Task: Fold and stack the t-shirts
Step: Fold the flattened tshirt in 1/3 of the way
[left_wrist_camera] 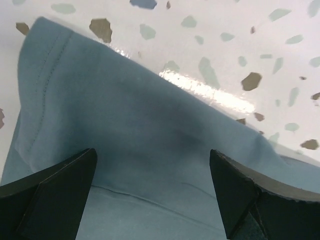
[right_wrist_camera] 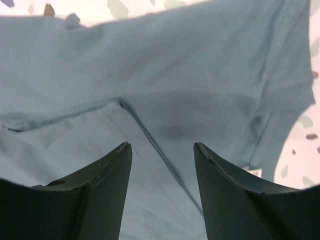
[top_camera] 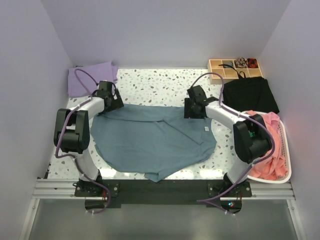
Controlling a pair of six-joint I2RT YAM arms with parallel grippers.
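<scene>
Slate-blue shirt [top_camera: 150, 142] lies spread on the table [top_camera: 160, 85], its far edge doubled over, likely a first fold. Left gripper [top_camera: 114, 102] hovers at the far-left corner, jaws wide and empty. Right gripper [top_camera: 192, 107] hovers at the far-right corner, jaws apart, gripping nothing. Lavender shirt [top_camera: 90, 77] sits folded far-left, probably the stack's base.

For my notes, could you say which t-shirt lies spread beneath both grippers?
The central slate-blue t-shirt; the lavender one sits folded in the far left corner, the salmon-pink ones in the basket.
</scene>
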